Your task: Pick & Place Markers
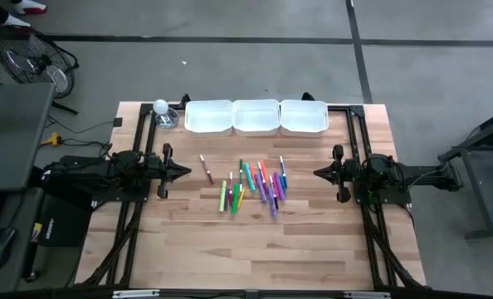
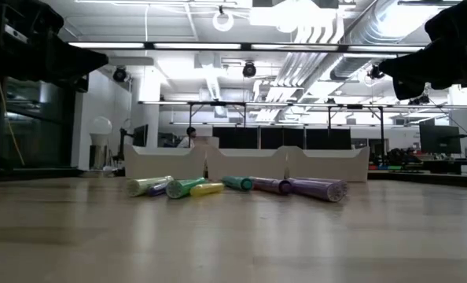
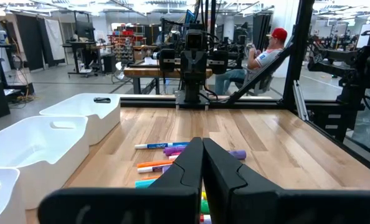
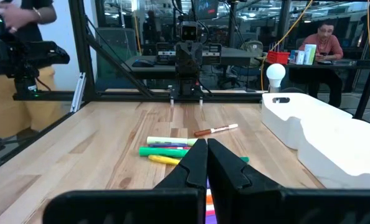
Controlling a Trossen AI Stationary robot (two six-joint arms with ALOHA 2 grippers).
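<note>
The markers [image 1: 251, 184] lie scattered in the middle of the table, in green, yellow, orange, red, pink, purple and blue; one red marker [image 1: 206, 169] lies apart toward the left. In the low view they lie flat in a row [image 2: 241, 186]. My left gripper [image 1: 187, 172] hovers shut, left of the pile, above the table. My right gripper [image 1: 316, 173] hovers shut on the right of the pile. Each wrist view shows shut fingers [image 3: 202, 163] [image 4: 207, 158] pointing at the markers [image 3: 166, 155] [image 4: 172, 149].
Three white trays [image 1: 256, 116] stand side by side along the table's far edge. A white bulb-like object [image 1: 161, 110] sits at the far left corner. People sit at desks beyond the table. Bare wood lies toward the near edge [image 1: 255, 249].
</note>
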